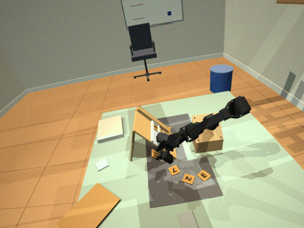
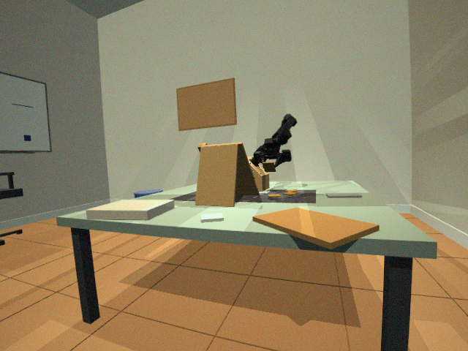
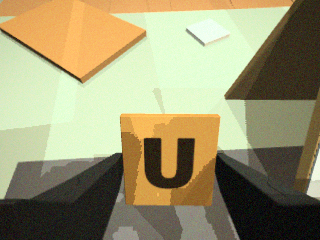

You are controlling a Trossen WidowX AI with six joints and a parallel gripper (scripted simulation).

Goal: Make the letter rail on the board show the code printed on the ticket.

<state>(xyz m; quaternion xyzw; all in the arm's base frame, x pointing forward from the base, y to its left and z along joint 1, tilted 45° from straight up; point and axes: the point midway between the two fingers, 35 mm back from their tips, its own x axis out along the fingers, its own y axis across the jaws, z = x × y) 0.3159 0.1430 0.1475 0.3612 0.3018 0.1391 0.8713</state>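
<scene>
My gripper [image 1: 157, 152] [image 2: 268, 164] [image 3: 168, 159] is shut on an orange tile marked U, which reads upright in the wrist view. It holds the tile in the air just off the near, lower end of the slanted wooden board [image 1: 141, 121] [image 2: 216, 175]. On the board, the pale rail [image 1: 154, 138] holds one orange tile [image 1: 155, 127] toward its far end; its mark is too small to read surely. Three loose tiles, a 7- or V-like one [image 1: 174, 170], a 2-like one [image 1: 188, 178] and a 3-like one [image 1: 204, 175], lie on the grey mat [image 1: 156, 198]. The ticket's code is not legible.
A wooden block [image 1: 208, 146] stands beside the arm. A thick pale slab [image 1: 110, 128] [image 2: 128, 209] lies behind the board. A small white piece [image 1: 101, 164] [image 2: 212, 217] [image 3: 208, 32] and an orange panel [image 1: 91, 206] [image 2: 317, 227] [image 3: 75, 37] lie on the counter, the panel overhanging its edge.
</scene>
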